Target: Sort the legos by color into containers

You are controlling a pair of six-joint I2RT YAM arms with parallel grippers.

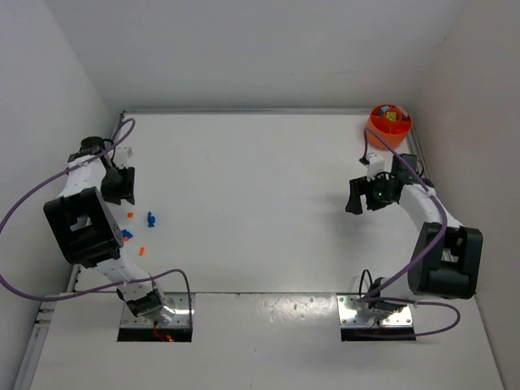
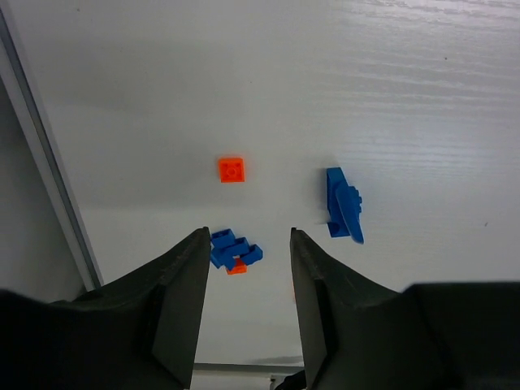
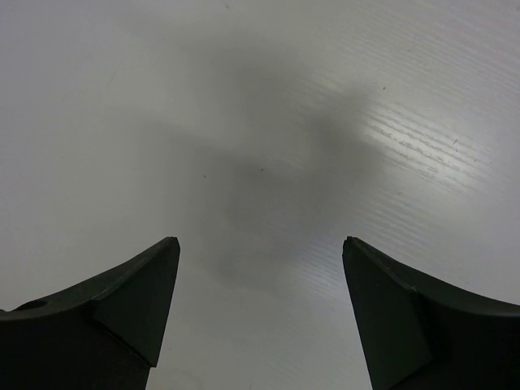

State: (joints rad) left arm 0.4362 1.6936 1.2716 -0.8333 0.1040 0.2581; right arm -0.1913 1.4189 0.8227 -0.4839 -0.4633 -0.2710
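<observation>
Several legos lie on the white table at the left. In the left wrist view I see a small orange brick, a long blue piece, and a blue cluster with a bit of orange under it. They also show from above: the orange brick, the blue piece, the blue cluster and another orange bit. My left gripper is open and empty above the table, with the blue cluster by its left fingertip. The orange tub stands at the far right corner and holds mixed bricks. My right gripper is open and empty over bare table.
A raised rail runs along the table's left edge close to the legos. Side walls stand at left and right. The right arm stands just in front of the tub, and purple cables loop round both arms.
</observation>
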